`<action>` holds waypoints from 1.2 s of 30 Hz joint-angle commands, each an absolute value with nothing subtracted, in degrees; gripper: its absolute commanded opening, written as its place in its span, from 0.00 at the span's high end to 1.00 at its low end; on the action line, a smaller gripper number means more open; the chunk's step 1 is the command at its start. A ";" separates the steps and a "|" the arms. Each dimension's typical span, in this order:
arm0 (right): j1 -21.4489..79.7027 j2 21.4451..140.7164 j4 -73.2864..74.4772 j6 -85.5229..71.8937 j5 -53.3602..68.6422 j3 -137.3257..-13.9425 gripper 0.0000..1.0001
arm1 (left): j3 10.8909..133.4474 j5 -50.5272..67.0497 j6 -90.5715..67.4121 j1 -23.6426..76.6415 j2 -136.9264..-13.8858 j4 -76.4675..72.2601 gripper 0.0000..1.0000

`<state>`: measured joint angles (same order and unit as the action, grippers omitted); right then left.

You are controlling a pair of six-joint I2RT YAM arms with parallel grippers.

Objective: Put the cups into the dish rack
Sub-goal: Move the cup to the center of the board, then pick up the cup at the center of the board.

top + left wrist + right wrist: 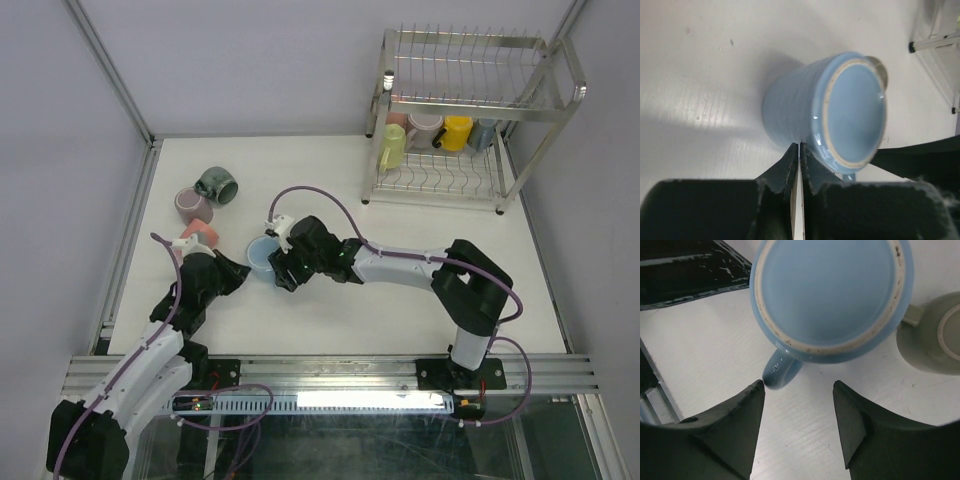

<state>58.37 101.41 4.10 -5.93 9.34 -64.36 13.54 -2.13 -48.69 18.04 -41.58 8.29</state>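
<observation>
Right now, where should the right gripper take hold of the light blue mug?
Probably the handle, coming in from where the right gripper is: the light blue mug sits base up, and its handle sticks out toward the open jaws.

Left pincer (799, 150) closed; right pincer (799, 390) spread open.

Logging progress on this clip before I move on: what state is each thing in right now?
Blue cup: upside down, ungripped.
Grey cup: upside down.
Green mug: on its side.
Mauve cup: outside the rack.
Salmon cup: outside the rack, partly hidden.
Rack: partly loaded, lower shelf only.
Left gripper: shut, holding nothing.
Right gripper: open, holding nothing.
</observation>
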 commanded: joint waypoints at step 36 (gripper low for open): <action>63.46 110.49 4.74 -6.50 -12.38 -74.92 0.76 | 37.02 -18.06 -14.50 18.38 -23.22 23.72 0.01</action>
<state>63.42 112.46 8.32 -9.23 -10.83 -74.89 37.15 -17.89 -17.63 18.06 -25.41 25.39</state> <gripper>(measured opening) 0.317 0.988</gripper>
